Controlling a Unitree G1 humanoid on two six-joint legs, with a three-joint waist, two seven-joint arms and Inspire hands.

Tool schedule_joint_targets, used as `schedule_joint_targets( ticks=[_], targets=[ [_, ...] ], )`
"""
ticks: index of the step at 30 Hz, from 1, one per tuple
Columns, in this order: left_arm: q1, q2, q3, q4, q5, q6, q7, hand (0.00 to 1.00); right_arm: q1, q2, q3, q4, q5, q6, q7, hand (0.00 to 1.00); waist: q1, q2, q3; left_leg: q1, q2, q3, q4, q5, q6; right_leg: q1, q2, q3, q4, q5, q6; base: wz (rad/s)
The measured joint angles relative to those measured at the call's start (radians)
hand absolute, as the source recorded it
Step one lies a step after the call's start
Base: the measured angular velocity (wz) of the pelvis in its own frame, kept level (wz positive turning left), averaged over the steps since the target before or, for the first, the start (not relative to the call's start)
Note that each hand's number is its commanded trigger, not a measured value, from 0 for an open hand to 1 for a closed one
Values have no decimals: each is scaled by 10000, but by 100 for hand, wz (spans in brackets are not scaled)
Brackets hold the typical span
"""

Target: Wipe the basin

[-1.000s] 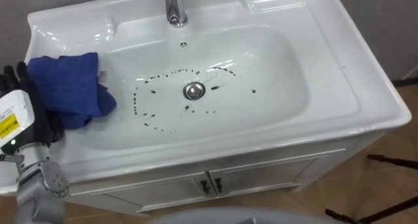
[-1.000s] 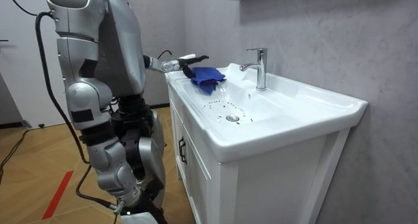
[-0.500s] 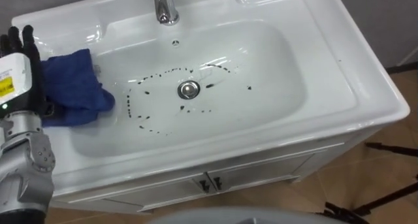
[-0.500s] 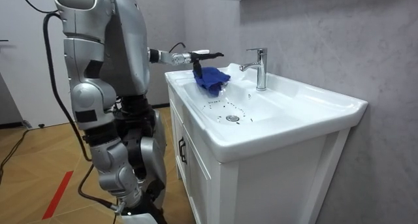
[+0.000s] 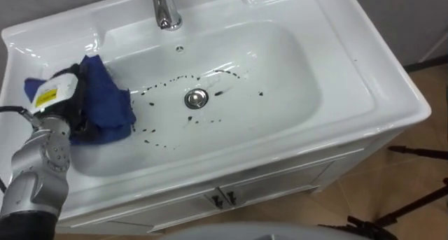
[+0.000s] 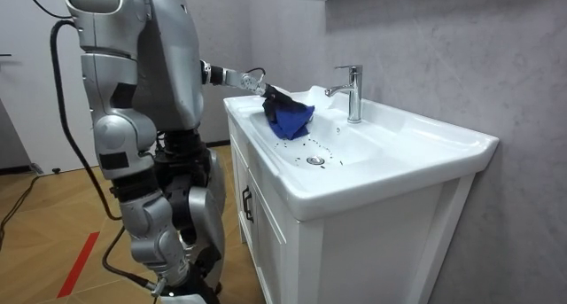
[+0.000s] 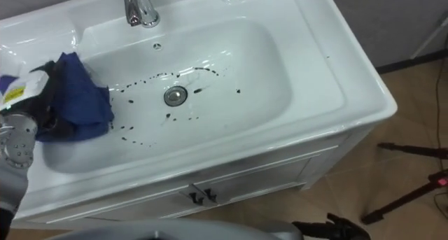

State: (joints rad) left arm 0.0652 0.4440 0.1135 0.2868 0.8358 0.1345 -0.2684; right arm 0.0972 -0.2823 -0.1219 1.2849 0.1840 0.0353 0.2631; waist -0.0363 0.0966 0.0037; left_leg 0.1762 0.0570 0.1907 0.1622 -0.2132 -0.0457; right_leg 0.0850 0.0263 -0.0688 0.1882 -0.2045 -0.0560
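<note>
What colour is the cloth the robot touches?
The cloth is dark blue, clearest in the left eye view.

The white basin has dark spots ringed loosely round its drain. A bunched blue cloth, pressed by the left robot hand, rests against the basin's left slope.

Left robot hand half buried in blue cloth (front obsc.); faucet top cut off.

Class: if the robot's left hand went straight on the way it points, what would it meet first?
Besides the cloth it touches, the left hand would probably meet the basin at its left slope, near the dark spots; depth unclear.
</note>
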Motion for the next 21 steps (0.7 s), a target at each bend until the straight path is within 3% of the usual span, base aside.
schedule_joint_targets(
  ticks=[3,8,9,10,11,12,16,18,21],
  targets=[
    [-345,158,8,475,-11,214,-737,0,6,-43,-9,-42,-286,220,-122,0,-1,90,-54,119,-1,36,0,0,0,56,13,131,40,0,-1,-12],
    [-372,162,10,613,13,592,-1231,0,13,-106,-3,-51,-824,803,-481,0,-9,117,-57,382,11,191,-1,0,0,212,31,177,151,-26,-35,-10],
    [-468,162,12,847,16,631,-1271,17,22,-97,-4,-48,-999,971,-640,0,-10,129,-60,481,16,281,-5,0,0,284,42,197,169,-41,-45,-16],
    [-540,162,12,982,31,643,-1300,55,29,-90,-11,-47,-1131,1017,-703,0,-12,139,-62,503,17,286,-4,0,0,326,46,216,166,-47,-49,-15],
    [-665,163,18,1232,49,695,-1384,69,10,-86,-110,-50,-1325,1151,-807,0,-37,164,-69,604,18,312,-4,-1,-1,399,49,247,175,-67,-55,-14],
    [-775,166,21,1446,67,772,-1437,100,-11,-88,-225,-61,-1534,1255,-882,0,-68,191,-86,666,17,311,0,-1,-1,418,50,276,179,-115,-60,-13],
    [-819,570,29,1405,304,1068,-1899,100,-4,-122,-451,-127,-2308,1505,-772,0,-117,265,-119,778,37,334,14,-2,-2,346,99,450,378,-211,-94,-19],
    [-1001,869,109,1347,319,1419,-2371,100,19,-208,-594,-112,-2610,1696,-679,0,-164,372,-125,790,42,337,42,-1,-2,322,112,506,425,-207,-111,-12],
    [-1076,1008,408,1362,323,1745,-2873,100,3,-215,-593,-114,-2767,1760,-631,0,-159,451,-118,793,51,415,55,-1,-3,183,114,502,671,-239,-146,-15]
  ],
)
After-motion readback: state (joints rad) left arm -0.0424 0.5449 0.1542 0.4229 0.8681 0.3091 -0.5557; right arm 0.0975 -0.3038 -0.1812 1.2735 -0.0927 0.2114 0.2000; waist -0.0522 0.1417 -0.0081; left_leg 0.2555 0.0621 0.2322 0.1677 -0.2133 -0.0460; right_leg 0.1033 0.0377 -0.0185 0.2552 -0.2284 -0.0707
